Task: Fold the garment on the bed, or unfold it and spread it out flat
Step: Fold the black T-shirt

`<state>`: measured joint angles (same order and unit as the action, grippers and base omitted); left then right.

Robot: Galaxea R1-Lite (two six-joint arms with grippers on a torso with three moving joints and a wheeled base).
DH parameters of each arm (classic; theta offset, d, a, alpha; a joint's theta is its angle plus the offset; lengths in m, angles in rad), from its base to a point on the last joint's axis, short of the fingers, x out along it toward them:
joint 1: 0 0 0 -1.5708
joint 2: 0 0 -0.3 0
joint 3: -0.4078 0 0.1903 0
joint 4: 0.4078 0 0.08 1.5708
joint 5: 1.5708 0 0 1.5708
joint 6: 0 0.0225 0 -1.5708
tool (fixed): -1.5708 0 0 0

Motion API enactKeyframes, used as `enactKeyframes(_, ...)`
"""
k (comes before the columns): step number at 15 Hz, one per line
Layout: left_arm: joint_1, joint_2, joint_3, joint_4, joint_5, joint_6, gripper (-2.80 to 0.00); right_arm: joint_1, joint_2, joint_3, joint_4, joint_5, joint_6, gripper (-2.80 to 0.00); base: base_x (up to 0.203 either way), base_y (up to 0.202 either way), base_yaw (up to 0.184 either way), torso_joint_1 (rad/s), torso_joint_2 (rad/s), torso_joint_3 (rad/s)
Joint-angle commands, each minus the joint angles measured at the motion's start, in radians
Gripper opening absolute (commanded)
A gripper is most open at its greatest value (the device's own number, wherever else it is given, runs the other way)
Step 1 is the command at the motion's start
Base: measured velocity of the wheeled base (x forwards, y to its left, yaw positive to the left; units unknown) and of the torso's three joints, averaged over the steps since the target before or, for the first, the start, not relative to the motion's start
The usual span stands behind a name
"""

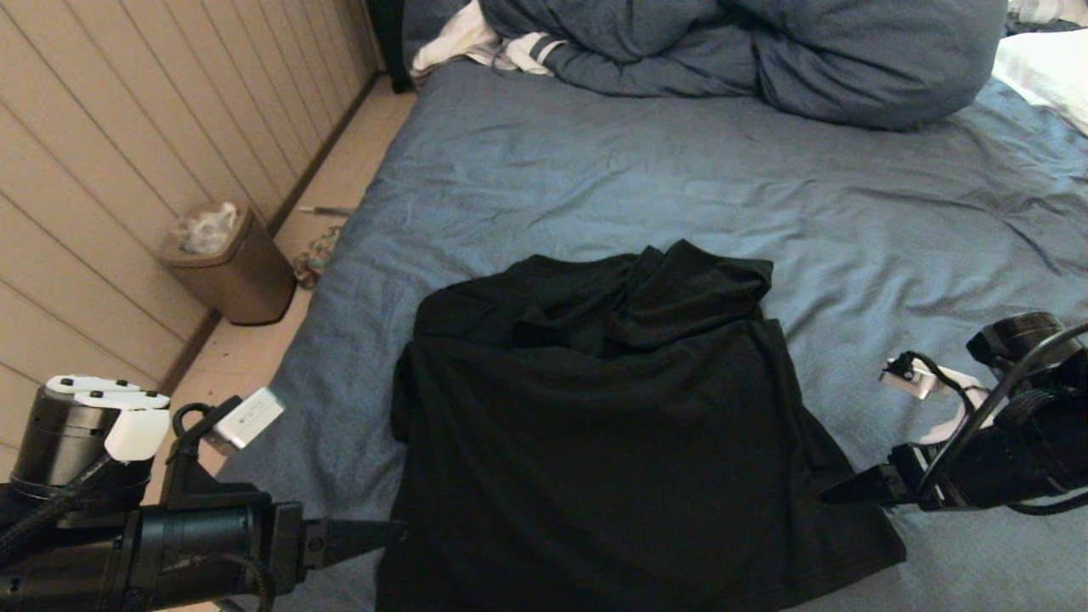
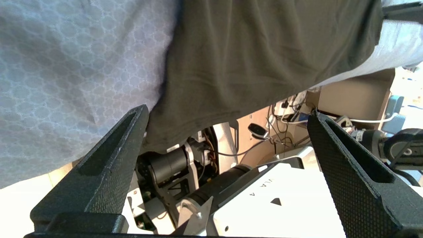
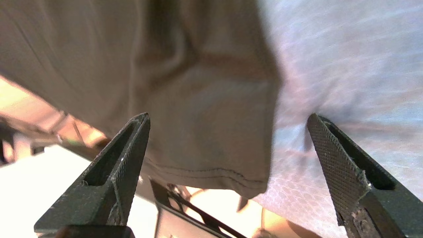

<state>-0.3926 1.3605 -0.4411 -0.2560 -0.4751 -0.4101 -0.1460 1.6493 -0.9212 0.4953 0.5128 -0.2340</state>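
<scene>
The black T-shirt lies plain side up on the slate-blue bed, its far part bunched and its hem hanging over the near edge. My left gripper sits at the shirt's near left corner, open with nothing between its jaws; the left wrist view shows the shirt and the sheet past the fingertips. My right gripper is at the shirt's near right corner, also open and holding nothing. In the right wrist view the stitched hem corner hangs between the fingers.
A bulky blue-grey duvet fills the far end of the bed, with a white striped cloth beside it and a white pillow at far right. A brown bin stands on the floor by the panelled wall on the left.
</scene>
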Motion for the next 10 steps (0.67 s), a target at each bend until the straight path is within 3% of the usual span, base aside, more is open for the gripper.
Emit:
enactKeyframes(1,0.000,0.008,0.000,-0.002,-0.005,-0.003,0.00,0.056,0.057,0.027,0.002,0.009,-0.024,0.00,0.000,0.000,0.000,0.000,0.00,0.000)
enactKeyframes(6,0.000,0.009,0.003,-0.009,-0.005,-0.003,0.00,0.164,0.089,0.016,-0.003,0.019,-0.025,0.00,0.000,0.000,0.000,0.000,0.00,0.000)
enactKeyframes(7,0.000,0.012,0.007,-0.012,-0.005,-0.003,0.00,0.169,0.081,0.016,-0.002,0.021,-0.024,-2.80,0.000,0.000,0.000,0.000,0.00,0.000)
enactKeyframes(10,0.000,0.019,0.007,-0.025,-0.003,-0.003,0.00,0.166,0.066,0.024,0.007,0.043,-0.038,-2.80,0.000,0.000,0.000,0.000,0.00,0.000)
